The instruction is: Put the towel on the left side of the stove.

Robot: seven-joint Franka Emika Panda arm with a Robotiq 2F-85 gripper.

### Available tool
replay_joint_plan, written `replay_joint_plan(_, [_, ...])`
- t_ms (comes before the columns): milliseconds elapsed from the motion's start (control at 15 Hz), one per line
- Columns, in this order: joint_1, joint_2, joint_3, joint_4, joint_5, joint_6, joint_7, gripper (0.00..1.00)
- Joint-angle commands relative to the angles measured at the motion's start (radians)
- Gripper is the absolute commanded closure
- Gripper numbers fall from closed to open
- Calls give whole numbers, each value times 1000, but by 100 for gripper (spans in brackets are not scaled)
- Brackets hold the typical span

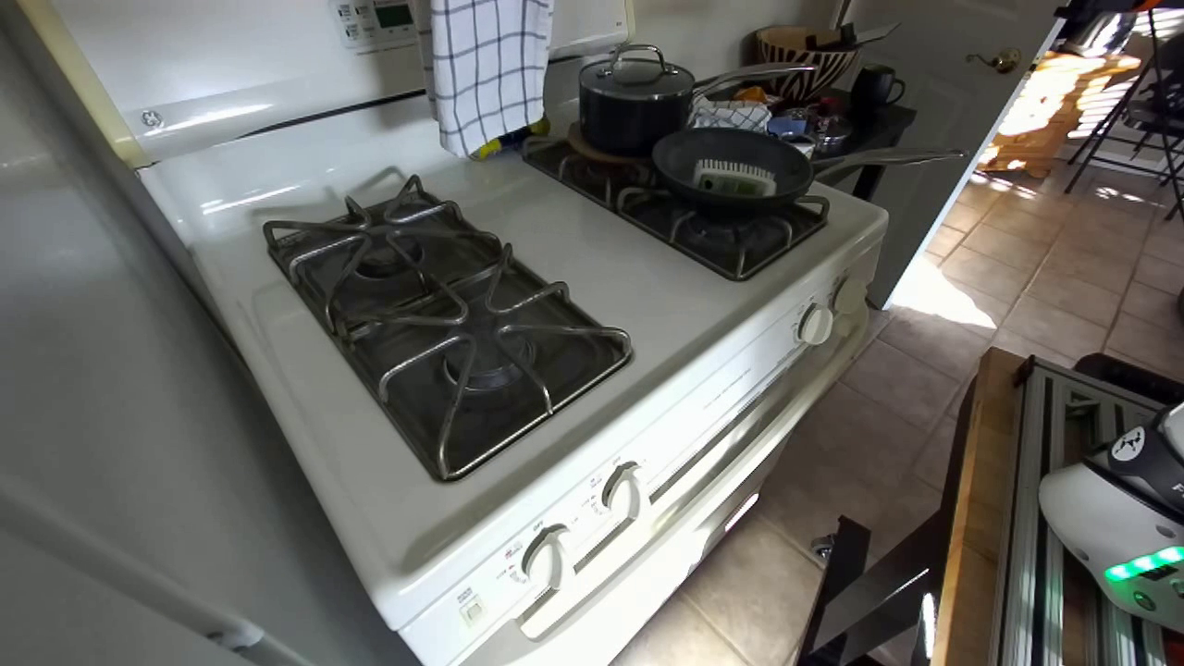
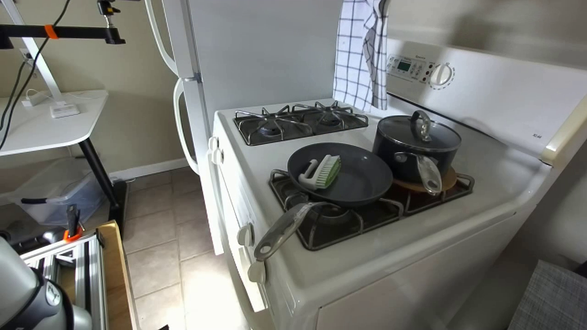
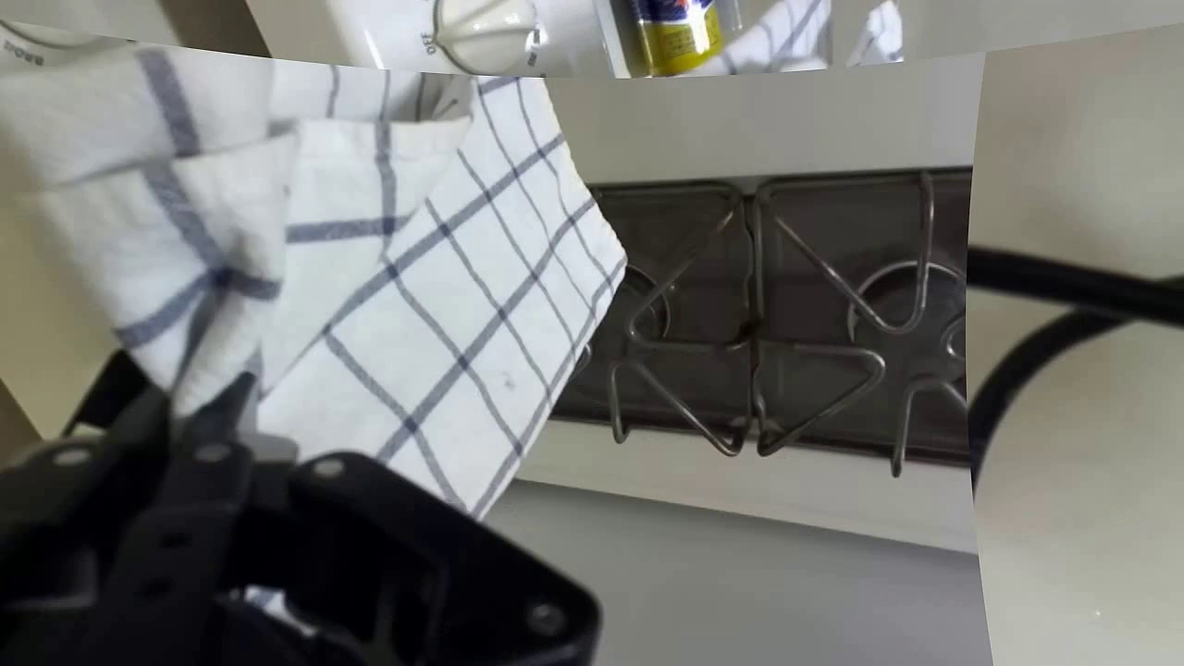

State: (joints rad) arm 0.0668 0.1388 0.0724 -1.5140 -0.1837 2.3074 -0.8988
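The towel (image 1: 490,69) is white with a dark grid check. It hangs down in the air over the back of the stove (image 1: 592,240), close to the back panel. In an exterior view the towel (image 2: 360,55) hangs beside the left burners' back end. In the wrist view the towel (image 3: 462,305) fills the left and covers part of the left burner grates (image 3: 754,314). My gripper (image 3: 180,402) is shut on the bunched top of the towel; the fingertips are partly hidden by cloth. The gripper is out of view in both exterior views.
A black pan (image 2: 341,174) with a brush in it and a lidded pot (image 2: 415,142) stand on the right burners, handles sticking out. The tall fridge side (image 2: 266,50) borders the stove's left. A yellow item (image 1: 504,141) shows behind the towel's lower end.
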Motion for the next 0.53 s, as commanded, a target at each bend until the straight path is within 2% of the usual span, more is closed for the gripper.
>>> replay_joint_plan(0, [-3,17,7,25,-2,-5,1,99])
replay_joint_plan(200, [-3,32,9,43,-2,-6,1,99])
replay_joint_plan(467, [17,71,15,92,-17,-7,92,100])
